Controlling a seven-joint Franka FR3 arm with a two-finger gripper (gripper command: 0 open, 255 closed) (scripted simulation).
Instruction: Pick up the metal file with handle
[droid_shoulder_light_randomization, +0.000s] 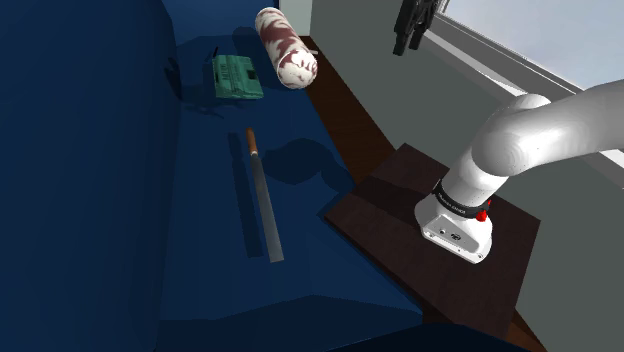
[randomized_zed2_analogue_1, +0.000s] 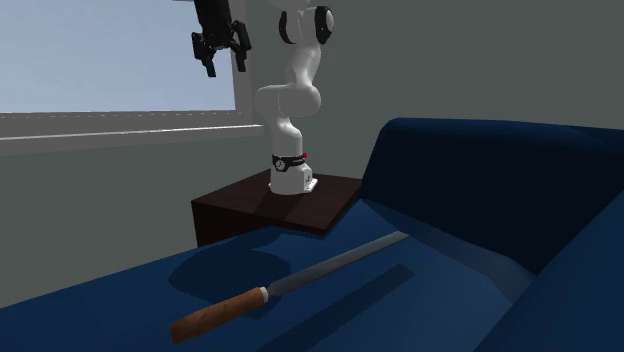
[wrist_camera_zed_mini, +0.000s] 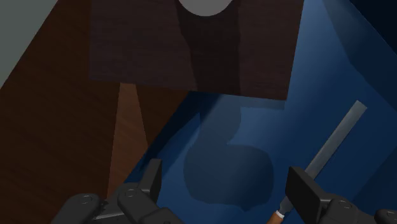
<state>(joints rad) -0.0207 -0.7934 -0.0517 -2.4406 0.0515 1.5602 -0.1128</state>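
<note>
The metal file (droid_shoulder_light_randomization: 264, 205) lies flat on the blue sofa seat (droid_shoulder_light_randomization: 300, 270), its long grey blade joined to a brown handle (droid_shoulder_light_randomization: 252, 140). In the second exterior view the handle (randomized_zed2_analogue_1: 215, 312) points toward the camera and the blade (randomized_zed2_analogue_1: 340, 260) runs back toward the stand. My black gripper (droid_shoulder_light_randomization: 411, 28) hangs high in the air, well above the sofa and near the window (randomized_zed2_analogue_1: 100, 55). Its fingers stand apart with nothing between them. From the wrist view the gripper (wrist_camera_zed_mini: 228, 188) looks down on the seat, and the file (wrist_camera_zed_mini: 334, 143) lies just beyond one fingertip (wrist_camera_zed_mini: 304, 191).
A green box-like object (droid_shoulder_light_randomization: 235, 78) and a red-and-white cylinder (droid_shoulder_light_randomization: 285, 48) rest at the far end of the seat. The dark brown stand (droid_shoulder_light_randomization: 400, 215) butts against the sofa's side. The sofa back (droid_shoulder_light_randomization: 80, 150) rises along the shoulder view's left.
</note>
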